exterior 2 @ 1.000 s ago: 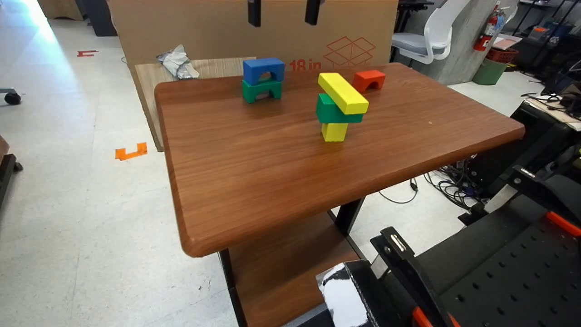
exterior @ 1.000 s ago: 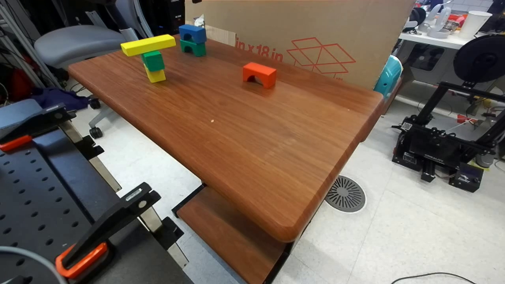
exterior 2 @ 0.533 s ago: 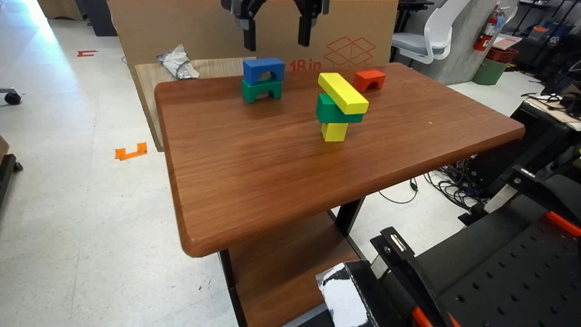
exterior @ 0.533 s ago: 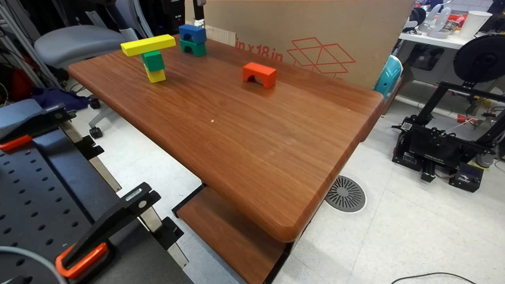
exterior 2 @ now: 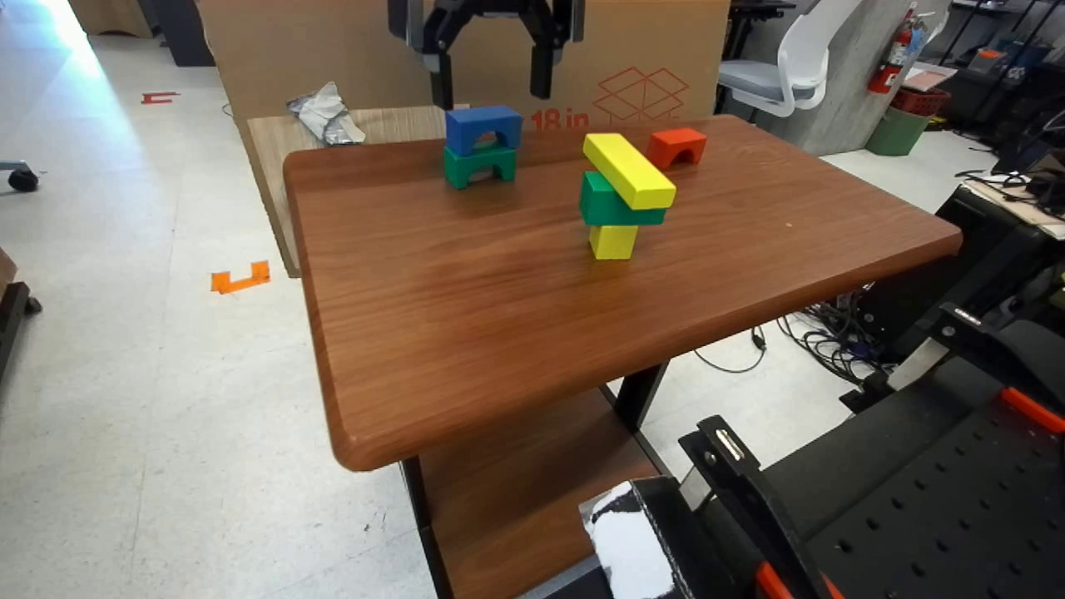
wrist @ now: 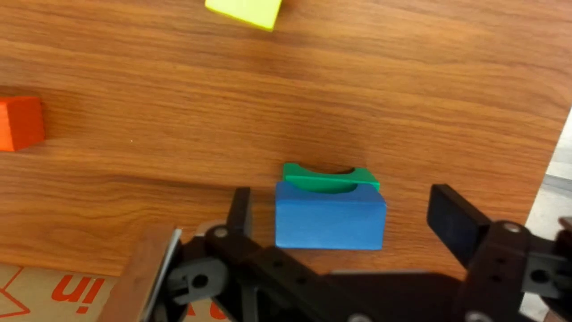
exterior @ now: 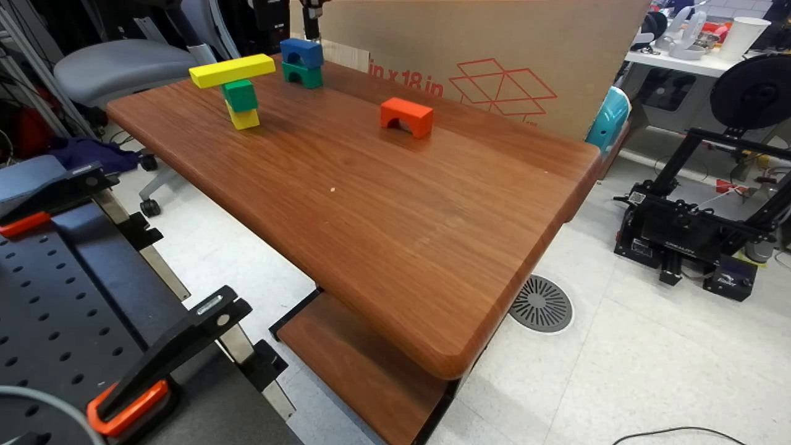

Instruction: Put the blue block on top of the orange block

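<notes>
The blue block (exterior 2: 482, 119) is arch-shaped and rests on a green arch block (exterior 2: 480, 156) near the table's back edge. In an exterior view the blue block (exterior: 303, 47) also sits on the green one. The orange block (exterior: 408, 114), a low arch, stands alone on the table. It shows in an exterior view (exterior 2: 676, 141) and at the left edge of the wrist view (wrist: 22, 123). My gripper (exterior 2: 492, 87) is open and empty, a little above the blue block. In the wrist view the blue block (wrist: 330, 223) lies between the spread fingers, nearer the left one, with no contact visible.
A stack of a yellow bar (exterior 2: 628, 170), a green block (exterior 2: 620, 204) and a small yellow block (exterior 2: 613, 242) stands on the table (exterior 2: 466, 333), toward the front from the blue block. A large cardboard box (exterior: 494, 55) stands behind the table's back edge.
My gripper has come down from the top of the view toward the blue block and shifted slightly left in an exterior view. It stays open. The blocks have not moved.
</notes>
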Available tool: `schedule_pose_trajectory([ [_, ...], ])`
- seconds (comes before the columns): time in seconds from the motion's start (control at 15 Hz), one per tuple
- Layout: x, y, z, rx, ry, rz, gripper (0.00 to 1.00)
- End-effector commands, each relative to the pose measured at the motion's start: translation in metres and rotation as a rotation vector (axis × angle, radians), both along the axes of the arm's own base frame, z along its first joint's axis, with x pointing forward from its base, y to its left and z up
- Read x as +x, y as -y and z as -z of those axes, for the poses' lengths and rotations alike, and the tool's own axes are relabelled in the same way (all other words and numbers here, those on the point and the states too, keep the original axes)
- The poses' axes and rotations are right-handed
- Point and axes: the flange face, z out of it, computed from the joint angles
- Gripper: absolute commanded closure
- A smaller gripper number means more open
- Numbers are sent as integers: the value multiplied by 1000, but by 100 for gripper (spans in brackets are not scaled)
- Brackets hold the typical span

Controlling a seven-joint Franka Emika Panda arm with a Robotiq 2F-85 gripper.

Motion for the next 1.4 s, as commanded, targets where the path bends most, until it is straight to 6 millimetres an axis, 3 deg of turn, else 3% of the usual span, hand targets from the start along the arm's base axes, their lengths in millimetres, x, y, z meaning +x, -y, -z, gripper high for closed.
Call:
schedule_pose_trajectory([
  [0.0, 10, 1, 5, -29, -31, -6, 0],
  [0.8, 24, -1, 18, -57, -71, -8, 0],
  [0.87, 26, -1, 18, -60, -72, -8, 19],
  [1.07, 29, -2, 20, -68, -70, -14, 44],
  [1.2, 29, -4, 19, -76, -66, -22, 58],
  [1.33, 26, -8, 12, -79, -56, -37, 58],
])
